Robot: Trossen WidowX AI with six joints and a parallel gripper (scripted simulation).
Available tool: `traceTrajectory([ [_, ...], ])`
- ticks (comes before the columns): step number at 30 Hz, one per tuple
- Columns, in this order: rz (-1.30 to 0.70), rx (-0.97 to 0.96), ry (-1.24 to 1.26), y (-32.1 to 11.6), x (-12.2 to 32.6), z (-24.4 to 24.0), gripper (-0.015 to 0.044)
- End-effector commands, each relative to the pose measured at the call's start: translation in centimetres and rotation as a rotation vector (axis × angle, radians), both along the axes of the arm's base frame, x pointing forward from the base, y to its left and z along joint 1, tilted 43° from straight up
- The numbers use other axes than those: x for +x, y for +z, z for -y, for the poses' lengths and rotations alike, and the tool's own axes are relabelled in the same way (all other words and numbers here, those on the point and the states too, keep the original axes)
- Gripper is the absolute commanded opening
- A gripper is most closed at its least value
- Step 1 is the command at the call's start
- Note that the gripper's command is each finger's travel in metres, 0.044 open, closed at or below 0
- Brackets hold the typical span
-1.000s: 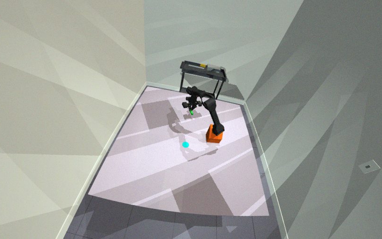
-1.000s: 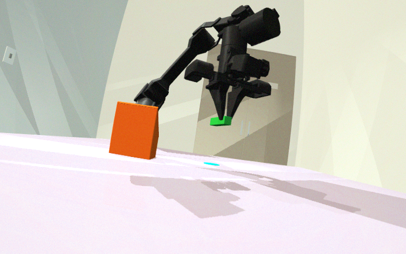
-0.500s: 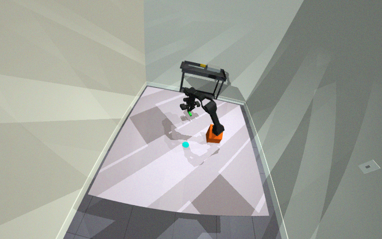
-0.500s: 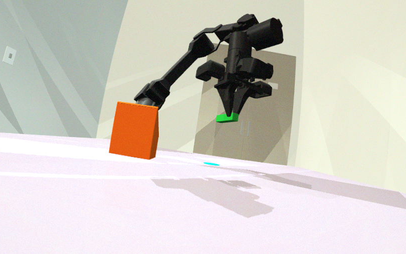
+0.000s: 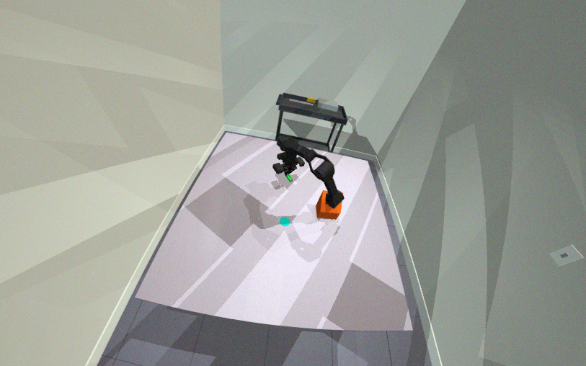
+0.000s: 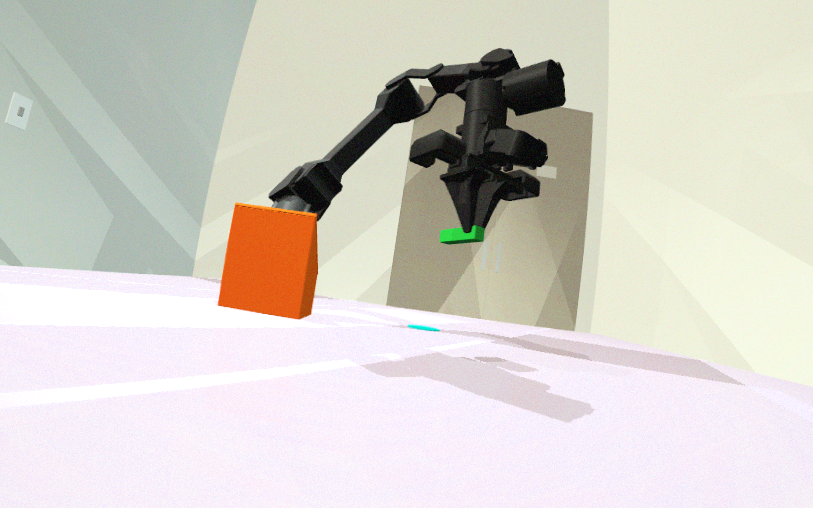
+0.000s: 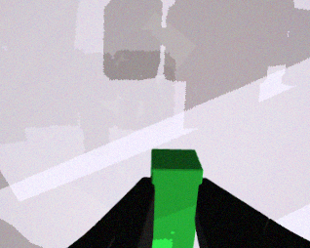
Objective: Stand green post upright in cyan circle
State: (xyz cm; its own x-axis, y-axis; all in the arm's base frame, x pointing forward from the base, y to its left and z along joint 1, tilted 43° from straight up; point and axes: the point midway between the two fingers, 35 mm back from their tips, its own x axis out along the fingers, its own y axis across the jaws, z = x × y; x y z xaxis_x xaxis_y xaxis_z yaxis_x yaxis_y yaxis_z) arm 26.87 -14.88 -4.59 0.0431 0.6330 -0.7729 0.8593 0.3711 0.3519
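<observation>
gripper (image 5: 288, 174) (image 6: 473, 229) (image 7: 174, 187) clenched on green post (image 5: 289, 177) (image 6: 461, 235) (image 7: 175, 207), post in air between fingertips. pick-up done; left: upright turn, move to cyan circle (image 5: 284, 221) (image 6: 423, 328), set-down, release, withdrawal. circle below tool, well off to side, toward lower edge in top view. post long axis near level, roughly crosswise to downward-pointing fingers, one end jutting out past them. not upright.

Green post (image 5: 289, 177) (image 6: 459, 236) (image 7: 175, 195), cyan circle (image 5: 284, 221) (image 6: 423, 328), black fingers (image 5: 287, 173) (image 6: 467, 214).

The tool (image 5: 288, 173) apparently holds the green post (image 5: 289, 177) above the table (image 5: 258, 282).
</observation>
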Motion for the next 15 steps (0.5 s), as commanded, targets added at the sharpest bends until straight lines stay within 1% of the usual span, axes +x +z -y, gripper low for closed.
traceTrajectory([
  [1, 0.026, 0.002, 0.029, 1.2, 0.4, -1.1, 0.0023],
  [15, 0.094, -0.009, 0.107, 4.4, 1.4, -4.1, 0.0023],
])
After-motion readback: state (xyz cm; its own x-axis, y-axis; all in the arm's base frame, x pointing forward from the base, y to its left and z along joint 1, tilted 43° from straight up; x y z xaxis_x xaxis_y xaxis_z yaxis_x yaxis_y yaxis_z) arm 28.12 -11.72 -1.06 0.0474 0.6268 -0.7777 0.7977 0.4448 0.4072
